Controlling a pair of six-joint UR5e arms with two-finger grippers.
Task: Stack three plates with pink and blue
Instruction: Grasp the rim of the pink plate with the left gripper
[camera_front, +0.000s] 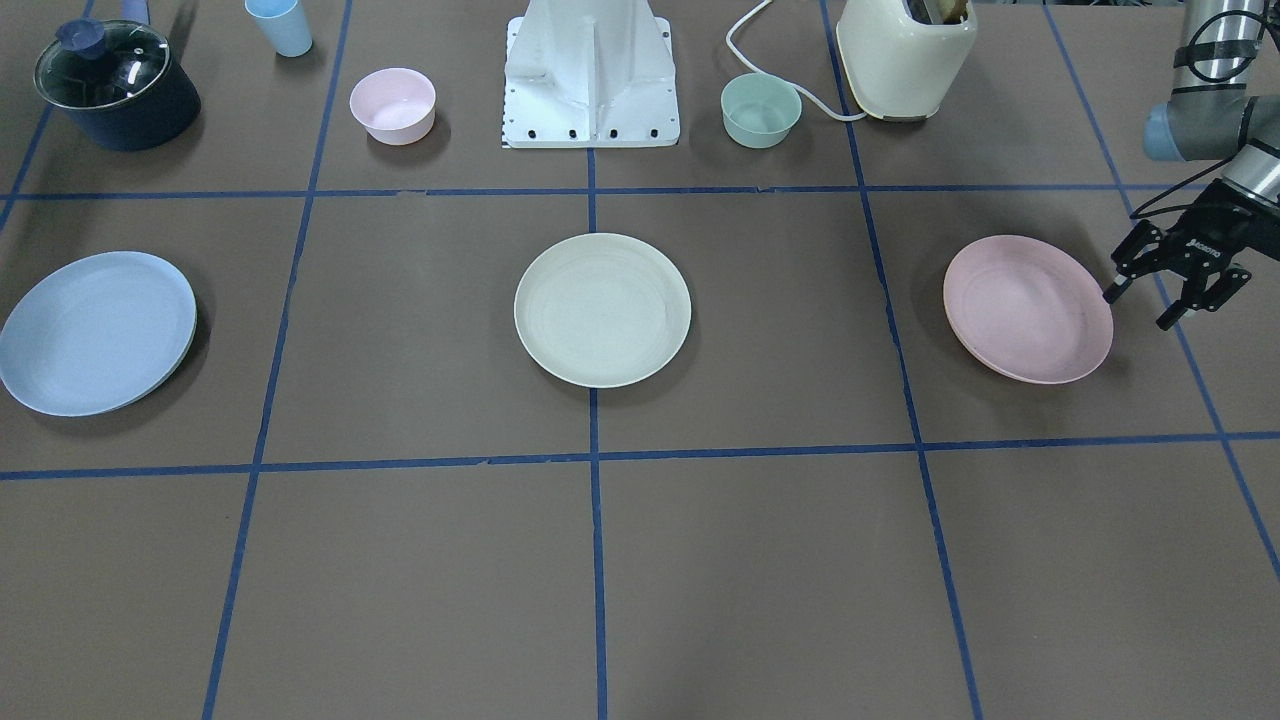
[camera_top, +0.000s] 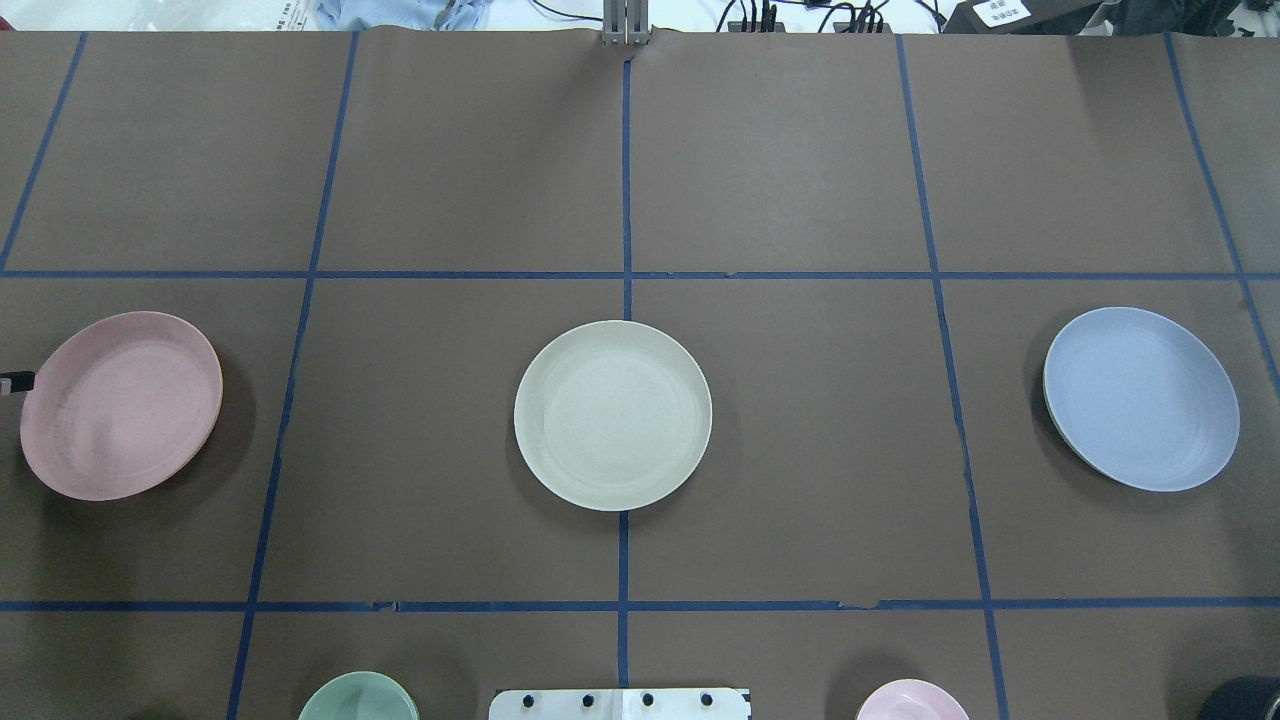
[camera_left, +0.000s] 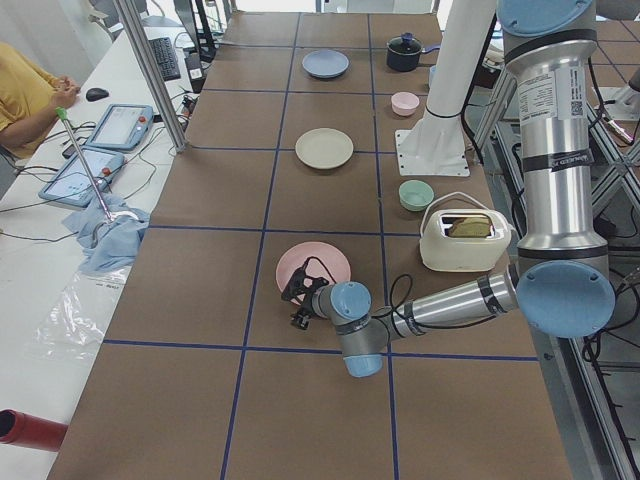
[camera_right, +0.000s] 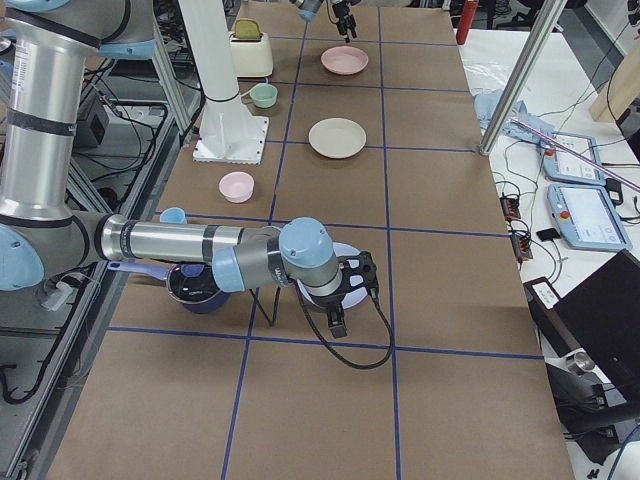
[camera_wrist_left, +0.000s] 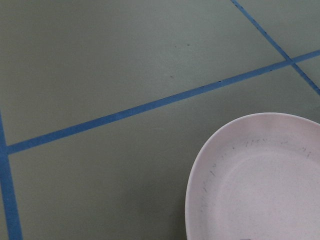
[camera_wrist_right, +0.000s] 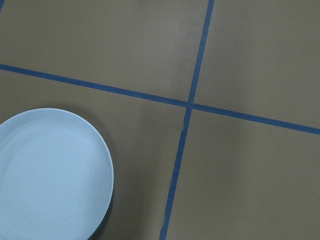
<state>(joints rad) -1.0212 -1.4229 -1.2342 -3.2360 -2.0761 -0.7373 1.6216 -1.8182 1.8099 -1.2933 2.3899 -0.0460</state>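
Plates lie apart in one row across the table (camera_front: 700, 560), none stacked on another. At centre, the cream plate (camera_front: 602, 310) sits flat on the middle blue tape line, in front of the robot base (camera_front: 592, 75). On the robot's left side the pink plate (camera_front: 1027, 308) lies flat; on its right side the blue plate (camera_front: 95, 333) lies flat. Both are well apart from the cream plate.

At the outer edge of the pink plate the left gripper (camera_front: 1143, 305) hangs low, jaws spread wide with nothing between them. Its nearer fingertip is at the plate's rim; it appears to be just beside or touching, and the front view does not settle which. In the left wrist view that rim fills the lower right corner, with table surface and tape lines beyond.

Only the side view from the robot's right shows the right gripper (camera_right: 345, 300), raised above the near edge of the blue plate. Its jaws are spread. In the right wrist view the blue plate occupies the lower left corner.

Along the robot's edge of the table stand a lidded dark pot (camera_front: 115, 85), a light blue cup (camera_front: 280, 25), a pink bowl (camera_front: 393, 105), a green bowl (camera_front: 761, 110) and a cream toaster (camera_front: 905, 55), all well apart from the plates
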